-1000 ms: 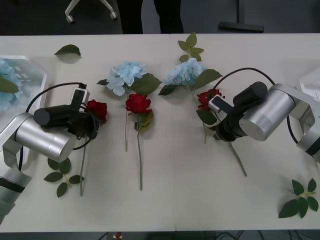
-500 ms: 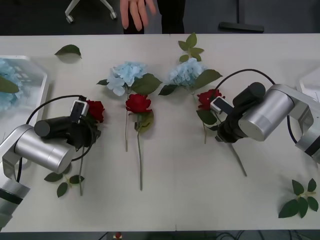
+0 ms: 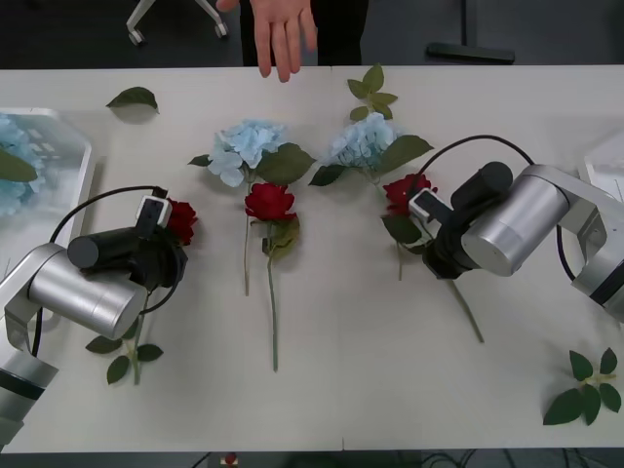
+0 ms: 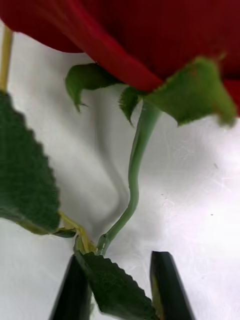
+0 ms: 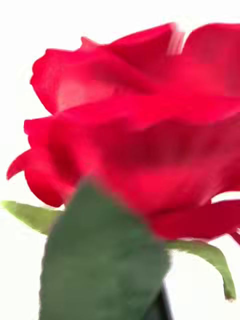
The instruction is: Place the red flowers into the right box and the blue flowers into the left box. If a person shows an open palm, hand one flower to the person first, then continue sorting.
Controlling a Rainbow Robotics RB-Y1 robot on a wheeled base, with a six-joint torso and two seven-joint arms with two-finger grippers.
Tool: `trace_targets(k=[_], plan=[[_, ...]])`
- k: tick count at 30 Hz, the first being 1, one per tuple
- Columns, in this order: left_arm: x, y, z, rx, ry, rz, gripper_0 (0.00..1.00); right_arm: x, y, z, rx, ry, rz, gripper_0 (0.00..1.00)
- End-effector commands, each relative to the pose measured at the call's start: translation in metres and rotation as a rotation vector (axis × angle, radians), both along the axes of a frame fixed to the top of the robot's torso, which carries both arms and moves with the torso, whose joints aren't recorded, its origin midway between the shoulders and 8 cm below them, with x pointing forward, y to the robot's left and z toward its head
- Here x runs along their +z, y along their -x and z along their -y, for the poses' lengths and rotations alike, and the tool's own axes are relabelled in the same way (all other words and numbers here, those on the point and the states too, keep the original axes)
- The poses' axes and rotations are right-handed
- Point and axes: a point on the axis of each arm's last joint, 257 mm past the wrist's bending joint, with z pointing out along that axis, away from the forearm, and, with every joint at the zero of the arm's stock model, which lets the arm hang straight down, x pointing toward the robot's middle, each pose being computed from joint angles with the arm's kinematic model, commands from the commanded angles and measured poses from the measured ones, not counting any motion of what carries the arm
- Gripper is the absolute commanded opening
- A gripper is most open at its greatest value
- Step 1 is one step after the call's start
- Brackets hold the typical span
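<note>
A person's open palm (image 3: 283, 34) shows at twelve o'clock. The left gripper (image 3: 168, 244) is closing its fingers on a red rose (image 3: 180, 218), which should go there first. The right gripper (image 4: 120, 287) has its fingers apart around another rose's stem (image 4: 134, 185).

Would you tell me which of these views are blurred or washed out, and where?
Left wrist view: the red rose is soft and blurred, the background blown white. Right wrist view: the stem is sharp, the bloom above it blurred. Front view: evenly lit, with soft shadows on the table.

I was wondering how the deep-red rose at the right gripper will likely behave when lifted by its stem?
The red rose probably droops: its thin green stem is already kinked. The bloom likely makes it top-heavy, so it may swing at the right gripper.
</note>
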Motion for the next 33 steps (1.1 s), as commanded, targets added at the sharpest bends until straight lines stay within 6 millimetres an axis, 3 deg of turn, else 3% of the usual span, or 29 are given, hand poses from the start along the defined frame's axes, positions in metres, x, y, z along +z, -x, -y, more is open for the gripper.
trace_targets(k=[1, 8, 18, 19, 21, 22, 25, 27, 33], plan=[[0.002, 0.001, -0.005, -0.001, -0.009, 0.009, 0.0, 0.017, -0.012, -0.017, -0.011, -0.032, 0.035, 0.16], [0.001, 0.001, -0.005, 0.002, -0.009, 0.009, 0.0, 0.015, -0.012, -0.017, -0.018, -0.031, 0.035, 0.05], [0.002, 0.001, -0.004, 0.001, -0.005, 0.011, 0.0, 0.008, -0.015, -0.01, -0.034, -0.026, 0.039, 0.04], [0.002, 0.001, -0.004, 0.001, -0.005, 0.011, 0.0, 0.009, -0.016, -0.009, -0.03, -0.021, 0.039, 0.19], [0.002, 0.001, -0.004, 0.001, -0.005, 0.011, 0.0, 0.012, -0.017, -0.01, -0.03, -0.02, 0.04, 0.61], [0.002, 0.001, -0.004, 0.001, -0.005, 0.011, 0.0, 0.013, -0.017, -0.009, -0.032, -0.02, 0.041, 0.71], [0.003, 0.0, -0.003, 0.0, -0.005, 0.015, 0.0, 0.016, -0.018, -0.01, -0.03, -0.027, 0.042, 0.88], [0.002, 0.001, -0.002, 0.0, -0.003, 0.013, 0.0, 0.019, -0.017, -0.01, -0.028, -0.03, 0.044, 0.95], [0.002, 0.0, -0.003, -0.001, -0.004, 0.016, 0.0, 0.037, -0.014, -0.008, -0.016, -0.044, 0.04, 0.99]])
